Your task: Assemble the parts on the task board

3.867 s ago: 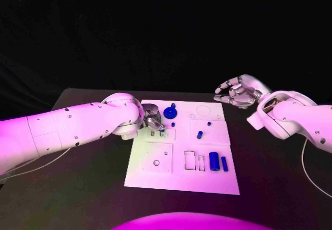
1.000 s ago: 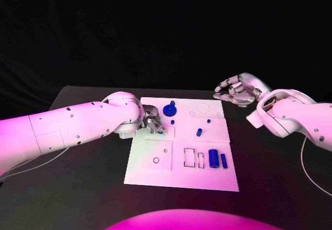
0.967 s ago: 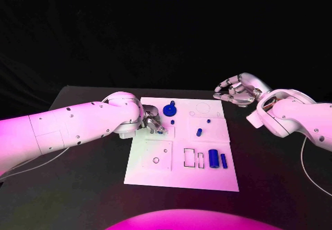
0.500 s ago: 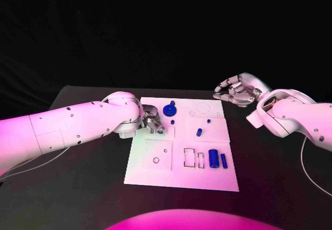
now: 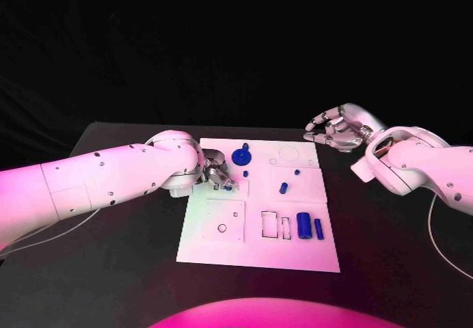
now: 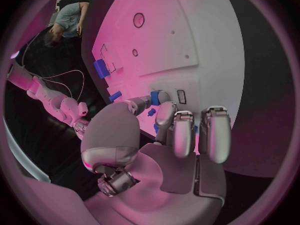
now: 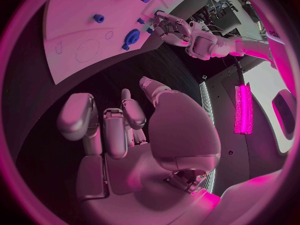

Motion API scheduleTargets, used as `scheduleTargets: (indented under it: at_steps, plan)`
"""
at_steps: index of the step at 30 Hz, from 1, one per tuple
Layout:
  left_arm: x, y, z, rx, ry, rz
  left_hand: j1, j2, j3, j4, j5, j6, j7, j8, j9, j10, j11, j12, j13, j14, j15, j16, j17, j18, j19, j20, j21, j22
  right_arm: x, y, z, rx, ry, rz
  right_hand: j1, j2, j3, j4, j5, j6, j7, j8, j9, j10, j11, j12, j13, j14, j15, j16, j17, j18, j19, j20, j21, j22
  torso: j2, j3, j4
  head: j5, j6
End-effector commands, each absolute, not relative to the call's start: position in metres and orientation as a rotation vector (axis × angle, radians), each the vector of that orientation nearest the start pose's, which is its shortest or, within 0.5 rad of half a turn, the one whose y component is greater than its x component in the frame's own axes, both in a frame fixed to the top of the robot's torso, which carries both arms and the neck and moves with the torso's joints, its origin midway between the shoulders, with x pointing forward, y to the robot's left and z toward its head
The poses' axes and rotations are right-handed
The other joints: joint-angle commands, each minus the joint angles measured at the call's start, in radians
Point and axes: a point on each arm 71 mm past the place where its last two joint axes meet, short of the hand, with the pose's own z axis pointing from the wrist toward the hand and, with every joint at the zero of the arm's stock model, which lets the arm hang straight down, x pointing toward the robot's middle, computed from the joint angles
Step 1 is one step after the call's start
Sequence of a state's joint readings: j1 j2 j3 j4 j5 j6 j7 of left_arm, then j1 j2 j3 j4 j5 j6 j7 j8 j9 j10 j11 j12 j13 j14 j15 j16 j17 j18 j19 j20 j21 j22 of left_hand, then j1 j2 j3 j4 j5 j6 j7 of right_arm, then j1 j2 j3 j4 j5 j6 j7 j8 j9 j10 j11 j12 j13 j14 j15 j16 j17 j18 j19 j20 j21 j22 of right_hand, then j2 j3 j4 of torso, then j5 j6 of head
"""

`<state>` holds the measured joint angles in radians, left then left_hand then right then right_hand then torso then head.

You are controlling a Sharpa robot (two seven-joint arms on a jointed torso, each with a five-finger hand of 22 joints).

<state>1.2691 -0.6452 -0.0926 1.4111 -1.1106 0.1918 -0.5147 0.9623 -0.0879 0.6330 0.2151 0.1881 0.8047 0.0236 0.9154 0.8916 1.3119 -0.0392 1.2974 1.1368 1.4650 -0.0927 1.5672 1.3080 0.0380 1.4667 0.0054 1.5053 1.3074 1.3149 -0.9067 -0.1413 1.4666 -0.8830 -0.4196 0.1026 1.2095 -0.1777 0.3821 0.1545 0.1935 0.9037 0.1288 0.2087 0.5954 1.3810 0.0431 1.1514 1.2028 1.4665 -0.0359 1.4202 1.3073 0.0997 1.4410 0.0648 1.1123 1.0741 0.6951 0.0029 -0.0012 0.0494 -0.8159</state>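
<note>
The white task board (image 5: pixel 222 246) lies in the middle of the black table. My left hand (image 5: pixel 218 171) is low over the board's far left part and pinches a small blue part (image 6: pixel 164 96) between thumb and fingertip, right at a small slot (image 6: pixel 181 96). A blue gear-like part (image 5: pixel 243 160) stands just beyond that hand. A short blue peg (image 5: pixel 283 187) stands mid-board, and two blue cylinders (image 5: pixel 305 226) lie near the right edge. My right hand (image 5: pixel 338 132) hovers off the board's far right corner, fingers loosely bent and holding nothing.
The board carries outlined rectangular recesses (image 5: pixel 269 226) and a round hole (image 5: pixel 222 228). Dark table surface (image 5: pixel 109 260) surrounds it on all sides. The right wrist view shows the board (image 7: pixel 69 20) and my left hand (image 7: pixel 174 28) across the dark table.
</note>
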Motion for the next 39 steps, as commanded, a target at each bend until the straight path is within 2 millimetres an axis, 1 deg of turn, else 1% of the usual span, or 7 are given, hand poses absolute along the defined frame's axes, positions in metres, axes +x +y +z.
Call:
scheduleTargets:
  at_steps: [1, 7, 10, 14, 23, 25, 39]
  plan:
    - [0.4949, 0.1474, -0.2214, -0.003, 2.350, -0.421, 0.001, 0.012, -0.003, 0.001, -0.003, -0.002, 0.004, -0.004, -0.001, 0.004, -0.001, 0.004, 0.000, 0.106, -0.005, 0.004, 0.263, -0.012, 0.058, -0.008, 0.000, 0.146, 0.5031, -0.2536, -0.1620, 0.303, 1.606, 0.885, -0.009, 0.005, 0.002, 0.005, 0.006, -0.008, 0.001, 0.003, 0.000, -0.008, -0.001, -0.003, -0.001, 0.042, 0.004, -0.004, 0.075, 0.000, -0.007, -0.001, 0.000, 0.001, -0.001, 0.0006, 0.0004, 0.000, -0.001]
    - [0.4952, 0.1474, -0.2216, -0.004, 2.353, -0.420, 0.004, 0.015, -0.003, 0.000, -0.003, -0.001, 0.004, -0.004, -0.001, 0.004, -0.001, 0.005, 0.000, 0.106, -0.005, 0.004, 0.263, -0.012, 0.058, -0.009, 0.000, 0.146, 0.5031, -0.2535, -0.1621, 0.303, 1.608, 0.886, -0.009, 0.005, 0.002, 0.005, 0.006, -0.008, 0.001, 0.003, 0.000, -0.008, -0.001, -0.003, -0.001, 0.042, 0.004, -0.004, 0.075, 0.000, -0.007, -0.001, 0.000, 0.001, 0.000, 0.0009, -0.0009, 0.000, 0.000]
    - [0.4954, 0.1475, -0.2217, -0.005, 2.352, -0.420, 0.016, 0.036, 0.003, 0.001, -0.001, -0.002, 0.003, -0.004, -0.001, 0.004, -0.001, 0.004, 0.000, 0.106, -0.006, 0.004, 0.263, -0.012, 0.059, -0.009, 0.000, 0.147, 0.5030, -0.2537, -0.1621, 0.304, 1.608, 0.885, -0.009, 0.005, 0.002, 0.005, 0.006, -0.008, 0.001, 0.003, 0.000, -0.008, -0.001, -0.003, -0.001, 0.042, 0.004, -0.004, 0.075, 0.000, -0.007, -0.001, 0.000, 0.001, 0.000, 0.0012, -0.0007, -0.001, 0.000]
    - [0.4955, 0.1473, -0.2216, -0.008, 2.352, -0.421, 0.032, 0.053, 0.015, -0.002, 0.000, -0.005, 0.003, -0.005, -0.001, 0.004, -0.002, 0.004, 0.000, 0.106, -0.006, 0.004, 0.263, -0.012, 0.059, -0.009, 0.000, 0.147, 0.5030, -0.2538, -0.1622, 0.304, 1.609, 0.885, -0.009, 0.005, 0.002, 0.005, 0.006, -0.008, 0.001, 0.003, 0.000, -0.008, -0.001, -0.003, -0.001, 0.042, 0.004, -0.004, 0.075, 0.000, -0.007, -0.001, 0.000, 0.001, 0.000, 0.0009, -0.0004, -0.002, 0.000]
    - [0.4956, 0.1473, -0.2216, -0.014, 2.352, -0.425, 0.060, 0.080, 0.059, -0.017, -0.002, -0.009, 0.003, -0.003, 0.001, 0.004, -0.002, 0.004, -0.001, 0.106, -0.006, 0.004, 0.263, -0.012, 0.059, -0.009, 0.000, 0.147, 0.5031, -0.2540, -0.1623, 0.304, 1.610, 0.884, -0.010, 0.005, 0.002, 0.007, 0.007, -0.007, 0.001, 0.004, 0.001, -0.009, -0.001, -0.005, -0.002, 0.043, 0.004, -0.003, 0.077, 0.000, -0.007, 0.000, 0.002, 0.003, 0.000, 0.0009, 0.0001, -0.003, -0.001]
    - [0.4955, 0.1473, -0.2216, -0.015, 2.352, -0.425, 0.064, 0.083, 0.069, -0.020, -0.004, -0.010, 0.004, -0.003, 0.001, 0.004, -0.001, 0.003, -0.001, 0.106, -0.006, 0.004, 0.263, -0.012, 0.059, -0.009, 0.000, 0.148, 0.5031, -0.2540, -0.1623, 0.304, 1.610, 0.884, -0.010, 0.005, 0.002, 0.007, 0.007, -0.007, 0.001, 0.004, 0.001, -0.009, -0.001, -0.005, -0.002, 0.043, 0.004, -0.003, 0.077, 0.000, -0.007, 0.000, 0.002, 0.003, 0.000, 0.0004, 0.0001, -0.003, -0.001]
    - [0.4957, 0.1473, -0.2217, -0.017, 2.355, -0.426, 0.068, 0.086, 0.090, -0.028, -0.006, -0.012, 0.004, -0.002, 0.002, 0.002, -0.001, 0.002, -0.002, 0.106, -0.005, 0.004, 0.263, -0.012, 0.059, -0.009, -0.001, 0.147, 0.5030, -0.2542, -0.1624, 0.305, 1.611, 0.883, -0.009, 0.006, 0.002, 0.007, 0.007, -0.007, 0.001, 0.005, 0.001, -0.009, -0.002, -0.005, -0.002, 0.043, 0.004, -0.003, 0.076, 0.000, -0.008, 0.000, 0.002, 0.003, 0.000, 0.0004, 0.0006, -0.003, -0.003]
